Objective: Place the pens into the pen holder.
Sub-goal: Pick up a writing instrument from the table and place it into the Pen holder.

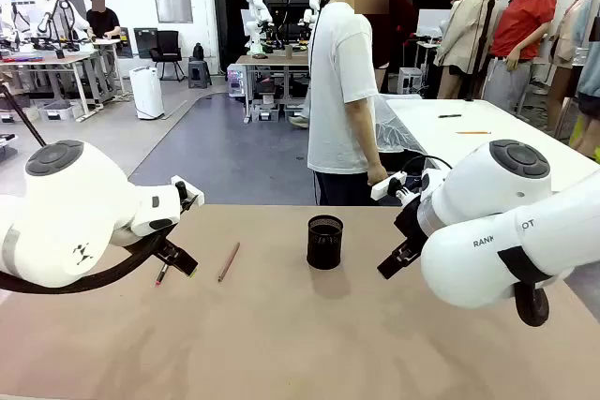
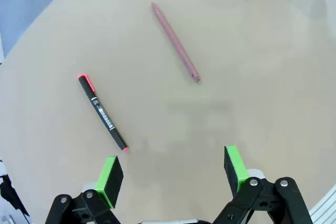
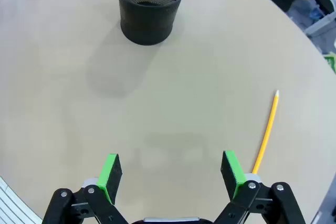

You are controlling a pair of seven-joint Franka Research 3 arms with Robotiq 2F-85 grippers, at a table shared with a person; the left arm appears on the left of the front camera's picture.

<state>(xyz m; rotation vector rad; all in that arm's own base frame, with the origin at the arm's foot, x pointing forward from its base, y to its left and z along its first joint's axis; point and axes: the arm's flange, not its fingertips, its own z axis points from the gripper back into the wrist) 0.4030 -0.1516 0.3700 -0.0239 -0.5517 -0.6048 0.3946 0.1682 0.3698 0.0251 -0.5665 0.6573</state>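
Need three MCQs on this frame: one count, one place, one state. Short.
1. How many things stand in the small black wire-mesh pen holder? A none B one C three
2. Where is the yellow-orange pencil? A in a person's hand B on the tan table near the right gripper C on the floor
3. The left gripper is: A shut on something B open, holding nothing C shut, empty

Answers: A, its mesh floor shows bare; B, it lies flat beside that gripper's finger; B, the green pads stand wide apart.
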